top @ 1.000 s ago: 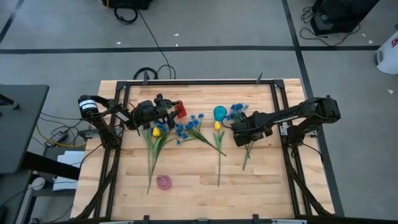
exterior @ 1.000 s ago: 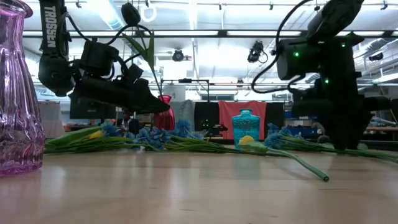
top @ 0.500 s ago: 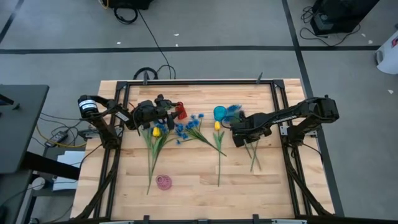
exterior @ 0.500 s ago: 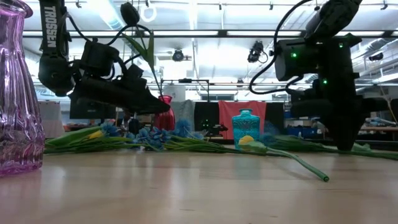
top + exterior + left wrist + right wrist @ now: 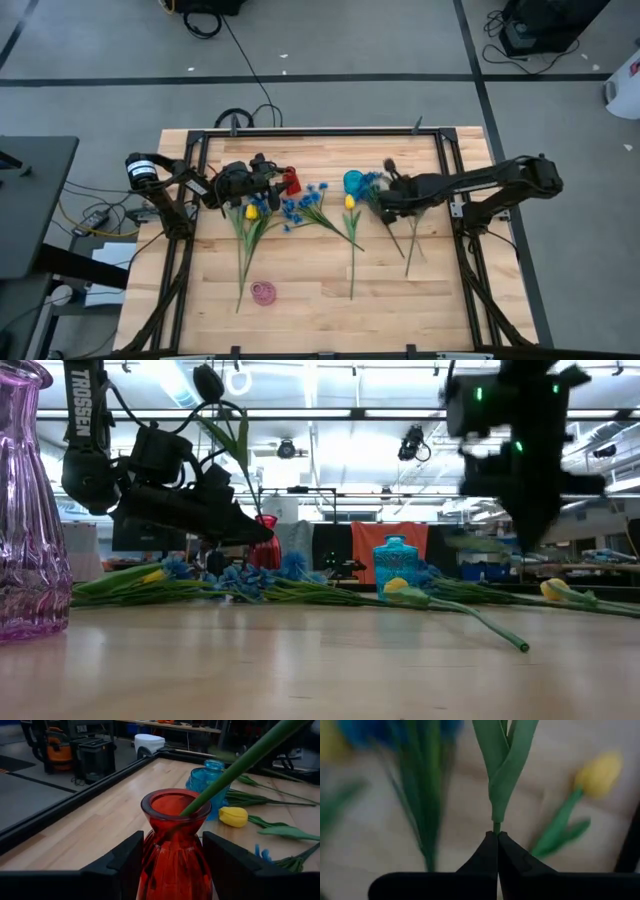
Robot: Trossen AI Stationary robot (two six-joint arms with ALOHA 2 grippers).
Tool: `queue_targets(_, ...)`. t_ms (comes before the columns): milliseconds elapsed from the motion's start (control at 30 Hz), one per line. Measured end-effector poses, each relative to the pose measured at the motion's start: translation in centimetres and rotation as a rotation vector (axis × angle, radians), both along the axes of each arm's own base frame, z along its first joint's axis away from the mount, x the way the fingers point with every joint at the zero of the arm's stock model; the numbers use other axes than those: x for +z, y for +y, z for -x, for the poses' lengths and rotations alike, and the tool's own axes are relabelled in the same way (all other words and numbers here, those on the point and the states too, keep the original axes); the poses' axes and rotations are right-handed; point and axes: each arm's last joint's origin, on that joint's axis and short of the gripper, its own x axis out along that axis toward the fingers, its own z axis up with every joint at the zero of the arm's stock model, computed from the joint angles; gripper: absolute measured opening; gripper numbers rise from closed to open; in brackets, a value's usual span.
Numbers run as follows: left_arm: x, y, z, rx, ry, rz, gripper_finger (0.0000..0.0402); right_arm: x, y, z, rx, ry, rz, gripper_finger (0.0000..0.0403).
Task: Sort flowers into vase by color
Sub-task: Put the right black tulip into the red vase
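Note:
A red vase (image 5: 175, 845) stands at the table's far left with a dark tulip (image 5: 208, 380) in it, and my left gripper (image 5: 280, 180) is part open around the vase. Right of the blue vase (image 5: 354, 181), my right gripper (image 5: 385, 200) points steeply down, shut on a thin green flower stem (image 5: 496, 826). That flower's blossom is a dark tulip head. Yellow tulips (image 5: 251, 211) and blue blossoms (image 5: 300, 205) lie flat on the table between the arms. Another yellow tulip (image 5: 555, 590) lies under the right arm. My left gripper has the red vase's belly (image 5: 150, 865) between its two fingers, one on each side, coming in level from the table's left. The vase is upright and its foot is hidden. My right gripper pinches the stem (image 5: 496, 826) between its two fingertips (image 5: 487, 847), just short of its long leaves (image 5: 502, 770), from above. The leafy part runs on level from the fingers, toward the table's back.
A pink glass vase (image 5: 263, 293) stands near the front edge, left of centre. Long green stems (image 5: 352, 260) stretch toward the near edge. A black frame (image 5: 450, 180) borders the wooden table.
My right gripper has risen from the table top and tipped, taking the stem up with it. The stems under it have swung toward the table's right. The yellow tulip under the right arm now shows in the low view.

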Motion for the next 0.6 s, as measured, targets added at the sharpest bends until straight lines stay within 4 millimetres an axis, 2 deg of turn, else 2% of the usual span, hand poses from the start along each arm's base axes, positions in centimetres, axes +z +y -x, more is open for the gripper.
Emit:
queue_targets(67,0.0,0.0,0.0,-0.002,-0.001,0.000,0.0202,1.2,0.1,-0.4,0.049,-0.071,0.101,0.0006)
queue_targets(200,0.0,-0.1,0.0,-0.021,-0.003,0.003,0.0202,4.1,0.4,-2.8,0.215,-0.358,0.345,0.0006)
queue_targets(400,0.1,-0.4,-0.1,-0.131,-0.004,-0.023,0.0202,8.4,0.7,-7.4,0.502,-0.804,0.609,0.0007)
queue_targets(467,0.3,-0.5,-0.2,-0.174,-0.014,-0.056,0.0202,9.0,0.7,-8.9,0.588,-0.909,0.695,0.0007)
queue_targets(600,0.8,-0.6,-0.3,-0.232,-0.067,-0.103,0.0202,8.8,0.0,-11.3,0.652,-1.003,0.874,0.0008)
